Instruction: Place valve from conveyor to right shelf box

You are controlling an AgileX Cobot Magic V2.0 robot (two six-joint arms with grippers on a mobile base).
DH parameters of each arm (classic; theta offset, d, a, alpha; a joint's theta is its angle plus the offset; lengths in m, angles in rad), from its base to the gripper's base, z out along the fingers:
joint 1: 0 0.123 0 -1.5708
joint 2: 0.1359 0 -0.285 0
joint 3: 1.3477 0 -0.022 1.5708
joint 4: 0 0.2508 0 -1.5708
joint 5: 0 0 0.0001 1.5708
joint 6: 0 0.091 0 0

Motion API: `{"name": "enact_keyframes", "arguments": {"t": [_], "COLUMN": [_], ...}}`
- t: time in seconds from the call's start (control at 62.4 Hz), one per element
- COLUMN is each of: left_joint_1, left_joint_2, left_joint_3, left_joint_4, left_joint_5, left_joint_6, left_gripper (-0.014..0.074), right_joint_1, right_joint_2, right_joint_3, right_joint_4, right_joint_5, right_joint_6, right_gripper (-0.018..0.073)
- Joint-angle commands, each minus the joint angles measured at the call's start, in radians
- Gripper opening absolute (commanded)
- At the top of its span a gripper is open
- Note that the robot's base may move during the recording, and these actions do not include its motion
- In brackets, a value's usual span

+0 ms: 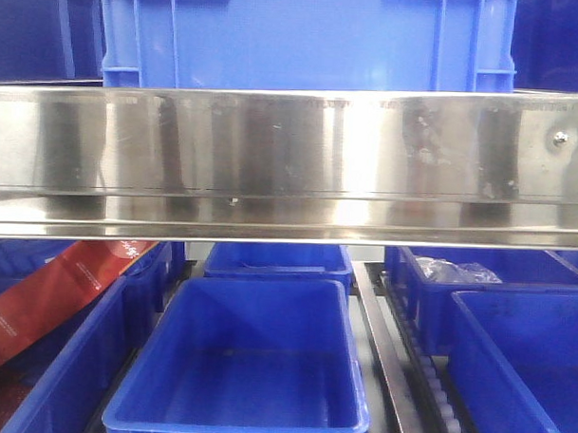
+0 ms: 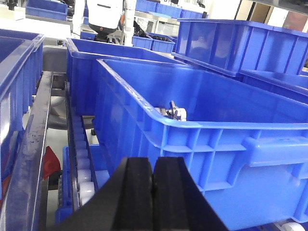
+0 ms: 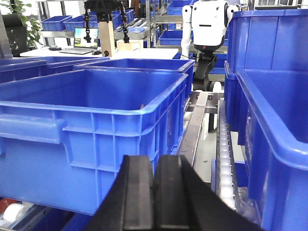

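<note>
Front view faces the steel shelf rail closely; both wrist views look low across blue bins.

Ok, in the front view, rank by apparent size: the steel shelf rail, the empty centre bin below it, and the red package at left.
1. Steel shelf rail, spanning the whole frame.
2. Centre bin.
3. Red package, partly cut off by the frame edge, so its full size is unclear.

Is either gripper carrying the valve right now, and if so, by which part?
No. The left gripper and right gripper both show their fingers pressed together with nothing between them.
</note>
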Motion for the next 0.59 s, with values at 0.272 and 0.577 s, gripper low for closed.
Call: {"name": "enact_keyframes", "arguments": {"t": [0.272, 0.577], "left_joint_1": [0.005, 0.005], "left_joint_2": [-0.002, -0.002], "left_joint_3": [0.002, 0.002], "left_joint_4": [0.002, 0.002], "left_joint_5": [-0.019, -0.019], "left_joint_6": [-0.005, -0.005], "left_gripper": [-0.0111, -0.0111], "right_joint_1": [-0.039, -0.185], "right_joint_2": [-0.053, -0.272], "right_joint_3": [0.136, 0.484], "right_joint_4": [-0.074, -0.068], "right_joint_5": [-0.08, -0.246], "right_joint_6": [-0.001, -0.001], "right_gripper": [-0.0168, -0.0168]}}
